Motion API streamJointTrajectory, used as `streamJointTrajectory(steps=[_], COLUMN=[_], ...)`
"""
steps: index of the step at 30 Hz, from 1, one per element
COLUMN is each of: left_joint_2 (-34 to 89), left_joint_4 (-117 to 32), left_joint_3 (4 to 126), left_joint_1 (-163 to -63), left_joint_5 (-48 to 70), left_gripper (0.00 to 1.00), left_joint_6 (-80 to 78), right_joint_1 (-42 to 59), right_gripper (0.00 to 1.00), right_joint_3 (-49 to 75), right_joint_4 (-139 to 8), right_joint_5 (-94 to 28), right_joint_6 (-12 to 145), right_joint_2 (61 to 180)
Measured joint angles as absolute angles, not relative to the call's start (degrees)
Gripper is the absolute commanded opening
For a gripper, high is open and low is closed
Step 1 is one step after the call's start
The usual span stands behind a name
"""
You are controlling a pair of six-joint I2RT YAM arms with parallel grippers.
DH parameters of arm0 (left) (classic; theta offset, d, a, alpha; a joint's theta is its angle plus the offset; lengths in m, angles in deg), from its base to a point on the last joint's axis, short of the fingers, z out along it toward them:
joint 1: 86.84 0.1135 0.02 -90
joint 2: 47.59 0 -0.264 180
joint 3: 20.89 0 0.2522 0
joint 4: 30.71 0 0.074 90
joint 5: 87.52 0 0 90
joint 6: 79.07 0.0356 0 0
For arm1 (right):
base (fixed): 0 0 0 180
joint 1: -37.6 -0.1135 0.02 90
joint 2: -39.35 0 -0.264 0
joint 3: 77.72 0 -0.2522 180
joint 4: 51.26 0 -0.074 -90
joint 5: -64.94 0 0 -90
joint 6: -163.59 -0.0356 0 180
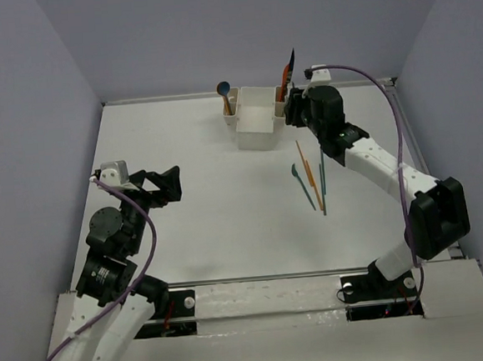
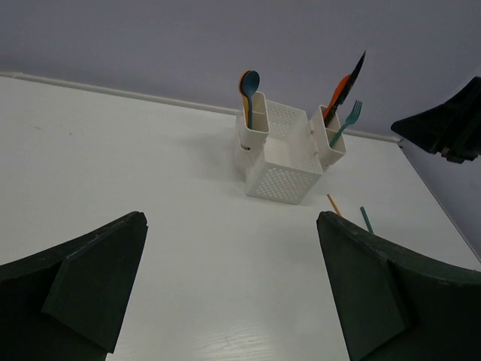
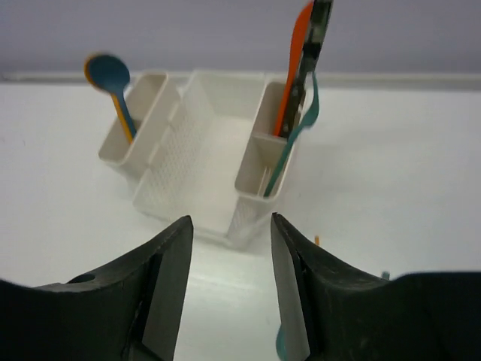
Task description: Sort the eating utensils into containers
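Sorting stage: the white caddy [image 1: 254, 123] at the worktop's far edge holds spoons [image 2: 249, 84] in its left compartment, and knives [image 2: 338, 89] and a teal fork [image 2: 347, 120] in its right ones.
Unsorted: orange chopsticks [image 1: 308, 168], a teal spoon [image 1: 300, 182] and two teal chopsticks [image 1: 323, 182] lie loose right of centre.
Right gripper [image 3: 229, 229]: narrowly parted, empty, just beside the right compartments.
Left gripper [image 1: 171, 184]: wide, empty, toward the left edge.
Advice: clear the upright handles, then pinch one loose piece at mid-length, never two.

Caddy [image 1: 253, 140] far centre; open table [image 1: 195, 226] leftward
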State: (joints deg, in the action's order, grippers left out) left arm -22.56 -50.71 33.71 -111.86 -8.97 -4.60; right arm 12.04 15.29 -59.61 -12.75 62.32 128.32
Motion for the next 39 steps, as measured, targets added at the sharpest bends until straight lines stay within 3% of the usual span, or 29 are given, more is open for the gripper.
streamJointTrajectory(steps=[8, 22, 25, 28, 39], left_joint_2=[-23.58, -24.59, -24.68, -24.68, -25.07], left_joint_4=[-50.73, -50.71, -50.71, -50.71, -50.71], left_joint_3=[33.71, 33.71, 33.71, 33.71, 33.71], left_joint_1=[-111.86, -111.86, -111.86, -111.86, -111.86], left_joint_5=[-8.31, -7.37, -7.17, -6.98, -6.96], left_gripper=[0.99, 0.99, 0.99, 0.99, 0.99], left_joint_6=[-4.64, -4.79, -4.86, -4.97, -5.01], right_joint_1=[12.04, 12.06, 12.06, 12.06, 12.02], right_gripper=[0.47, 0.42, 0.31, 0.01, 0.0], right_joint_3=[28.2, 26.32, 24.93, 23.57, 21.84], right_joint_4=[-78.3, -85.84, -86.01, -86.08, -83.59], right_joint_5=[-17.18, -18.01, -17.88, -17.77, -18.25], right_joint_6=[57.38, 57.12, 57.27, 57.54, 57.03], right_joint_2=[129.8, 140.25, 142.31, 143.68, 142.0])
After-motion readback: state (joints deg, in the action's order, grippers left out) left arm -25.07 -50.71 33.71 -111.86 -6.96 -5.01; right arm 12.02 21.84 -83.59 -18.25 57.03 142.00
